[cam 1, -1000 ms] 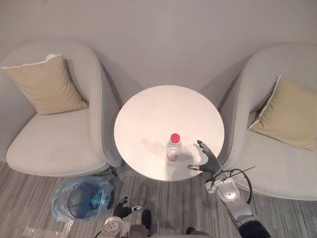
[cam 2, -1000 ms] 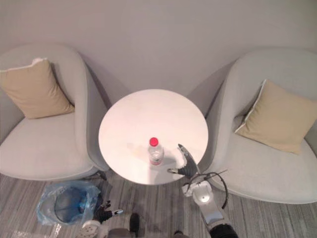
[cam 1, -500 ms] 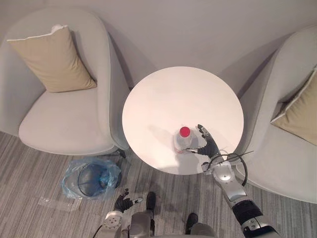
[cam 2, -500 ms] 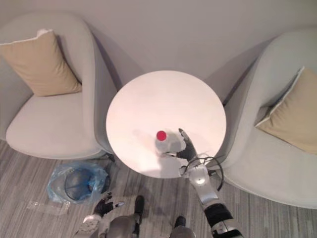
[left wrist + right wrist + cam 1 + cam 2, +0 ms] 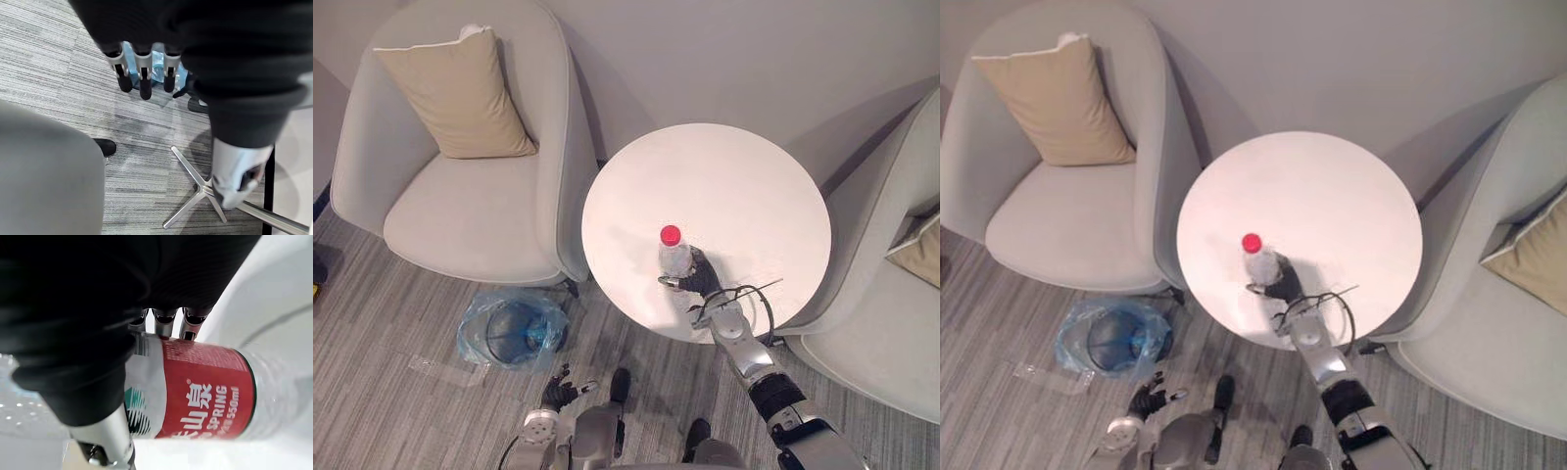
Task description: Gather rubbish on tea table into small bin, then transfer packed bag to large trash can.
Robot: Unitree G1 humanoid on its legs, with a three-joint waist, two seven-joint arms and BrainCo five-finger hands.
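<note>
A clear water bottle [image 5: 673, 257] with a red cap and red label [image 5: 205, 391] stands upright near the front edge of the round white tea table [image 5: 734, 186]. My right hand [image 5: 703, 280] reaches over the table's front edge and is closing on the bottle, fingers [image 5: 166, 316] on one side and thumb on the other. The small bin [image 5: 514, 331], lined with a blue bag, stands on the floor to the left of the table. My left hand [image 5: 558, 394] hangs low over the carpet, its fingers [image 5: 142, 73] straight and holding nothing.
A grey armchair [image 5: 470, 206] with a tan cushion [image 5: 455, 93] stands left of the table, and another armchair [image 5: 891, 323] stands to its right. A clear plastic sheet [image 5: 440, 368] lies on the striped carpet by the bin. The table's metal base [image 5: 195, 188] sits beneath it.
The camera has shifted. My right hand has moved left from beside the bottle onto it, and its fingers are closing round it. The bottle still stands on the table.
</note>
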